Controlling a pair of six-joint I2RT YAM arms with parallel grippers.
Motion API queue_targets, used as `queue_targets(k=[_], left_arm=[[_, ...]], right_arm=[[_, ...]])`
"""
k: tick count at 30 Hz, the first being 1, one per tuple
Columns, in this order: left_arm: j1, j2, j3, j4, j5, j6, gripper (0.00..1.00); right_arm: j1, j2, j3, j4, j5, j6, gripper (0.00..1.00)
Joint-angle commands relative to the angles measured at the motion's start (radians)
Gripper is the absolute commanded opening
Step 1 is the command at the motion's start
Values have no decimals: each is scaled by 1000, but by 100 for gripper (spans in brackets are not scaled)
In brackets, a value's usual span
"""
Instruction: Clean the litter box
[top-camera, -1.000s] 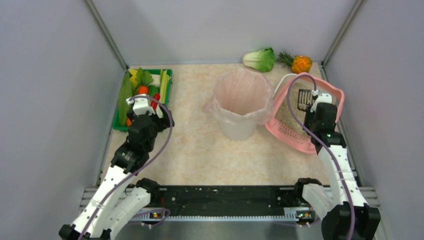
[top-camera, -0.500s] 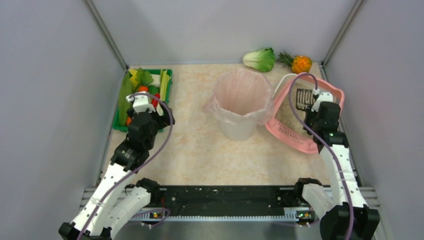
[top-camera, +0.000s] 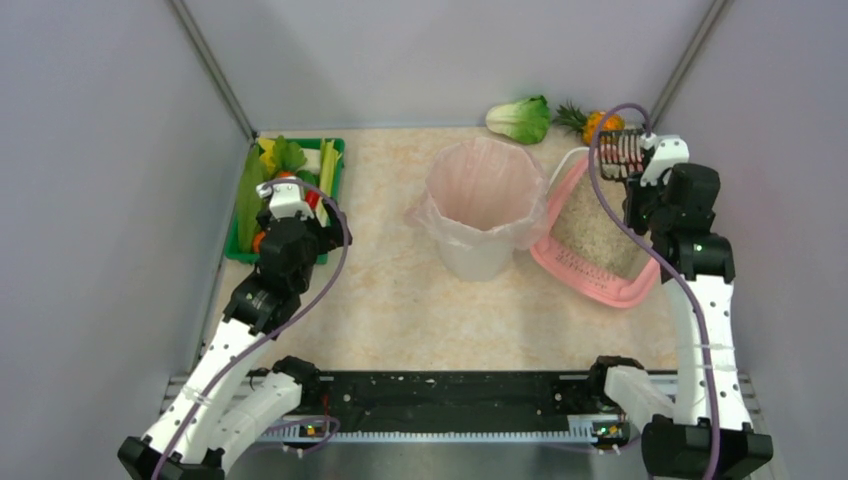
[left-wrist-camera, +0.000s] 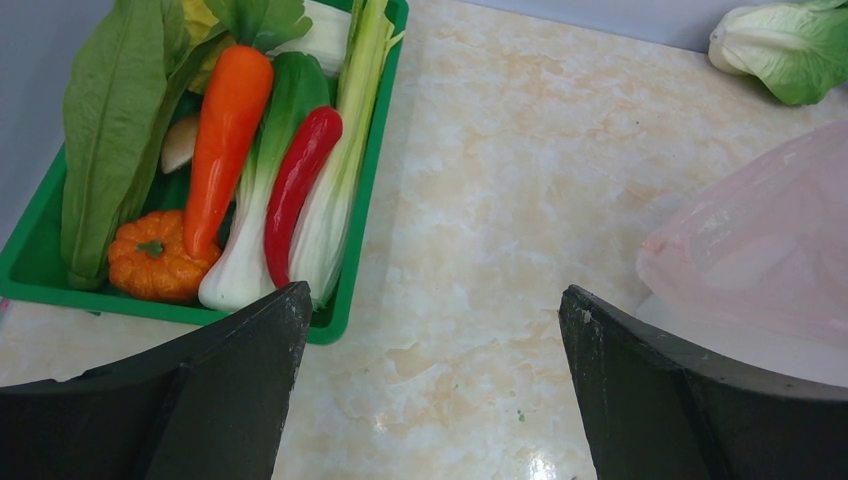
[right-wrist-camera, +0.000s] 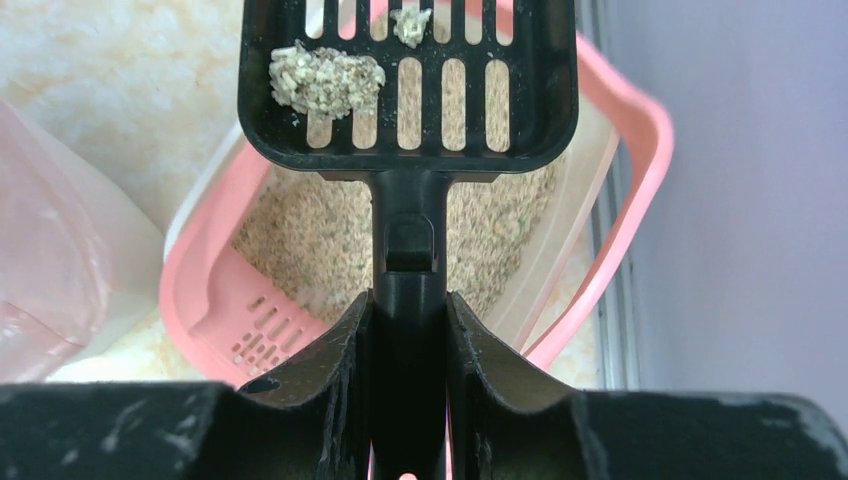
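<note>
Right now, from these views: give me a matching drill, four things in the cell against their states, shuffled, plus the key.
Things:
1 scoop
2 left hand
3 bin
4 green tray

States:
A pink liner inside
B vegetables in it
C open, holding nothing
D clump on it, clamped in the right hand

Pairs: 1-D, 2-C, 3-A, 4-B

Light: bright, even | shadows: soft, faint | glare: small sheen on table | focus: wrist views sharp
</note>
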Motion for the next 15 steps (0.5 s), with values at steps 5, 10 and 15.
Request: queue_targets(k=[5,10,15], left_arm=[[0,27,47,52,21,-2,99],[1,34,48,58,23,-6,99],[0,38,48,61,15,-2,99]], right_arm=[[71,121,329,-145,-35,-58,0],[176,190,453,-203,-18,-73,0],[308,241,536,-245,43,-105,0]])
